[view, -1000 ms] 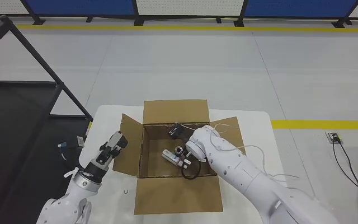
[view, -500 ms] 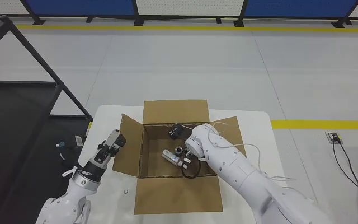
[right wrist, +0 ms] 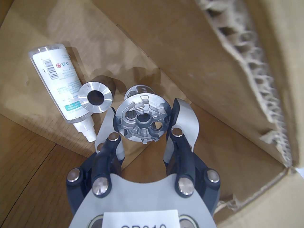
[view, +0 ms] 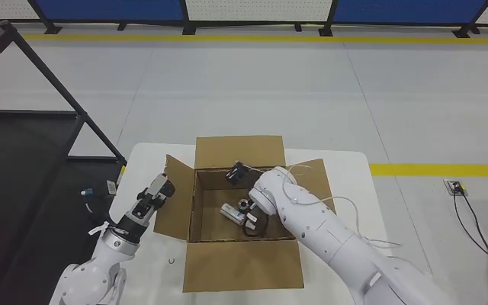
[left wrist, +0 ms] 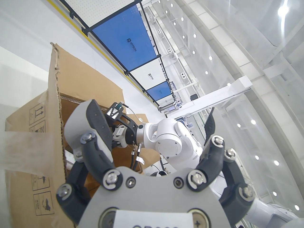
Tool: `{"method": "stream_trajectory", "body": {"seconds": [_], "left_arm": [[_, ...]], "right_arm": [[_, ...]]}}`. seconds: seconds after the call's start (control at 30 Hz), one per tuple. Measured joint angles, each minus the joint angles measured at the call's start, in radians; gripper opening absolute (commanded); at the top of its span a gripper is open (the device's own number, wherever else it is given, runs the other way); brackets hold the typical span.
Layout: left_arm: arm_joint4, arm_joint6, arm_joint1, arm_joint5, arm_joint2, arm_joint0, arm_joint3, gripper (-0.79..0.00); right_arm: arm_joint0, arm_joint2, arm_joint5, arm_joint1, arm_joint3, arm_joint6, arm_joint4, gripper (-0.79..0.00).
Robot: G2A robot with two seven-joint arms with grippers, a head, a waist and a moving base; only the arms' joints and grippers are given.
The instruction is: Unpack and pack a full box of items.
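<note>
An open cardboard box (view: 242, 267) sits on a white worktop (view: 152, 164) with its flaps spread outward. The right arm reaches in over the box's front right corner and hides much of the box floor from above.

Inside the box, the right claw (right wrist: 143, 111) is closed on a round metal hub (right wrist: 142, 122), with one finger against each side of its notched rim. A second flange behind the hub is mostly hidden.

Beside the hub, on the box floor, lies a white tube (right wrist: 59, 77) with its cap end towards the claw. Its label carries a barcode and small print too fine to read. A short metal cylinder (right wrist: 95, 97) with a hole in its face overlaps the tube; whether it rests on the tube cannot be told.

A torn corrugated edge runs along one box wall. From above, a dark loop (view: 254, 229) shows on the box floor, partly under the arm, and what it is cannot be made out.

The left claw (left wrist: 152, 112) hangs just outside the box's left flap, wide open and empty. Shipping pictograms are printed on the box's outer wall beside it. A white sticker on each claw's body is cut off at the picture edge.
</note>
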Motion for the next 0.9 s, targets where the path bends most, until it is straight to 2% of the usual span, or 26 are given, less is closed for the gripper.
{"method": "stream_trajectory", "body": {"seconds": [0.2,0.33,0.4,0.9], "left_arm": [[0.001,-0.011,0.001,0.009,0.011,-0.016,0.005,0.0],[0.001,-0.018,0.002,0.013,0.017,-0.026,0.009,0.0],[0.002,-0.019,0.002,0.014,0.018,-0.029,0.011,0.0],[-0.006,-0.02,0.005,0.012,0.016,-0.036,0.031,0.0]], "right_arm": [[-0.139,0.12,0.08,0.101,-0.34,0.066,-0.139,-0.785],[-0.285,0.234,0.07,0.172,-0.61,0.131,-0.251,-0.785],[-0.324,0.259,0.068,0.185,-0.682,0.159,-0.288,-0.785],[-0.332,0.275,0.058,0.186,-0.677,0.125,-0.268,-0.785]]}}
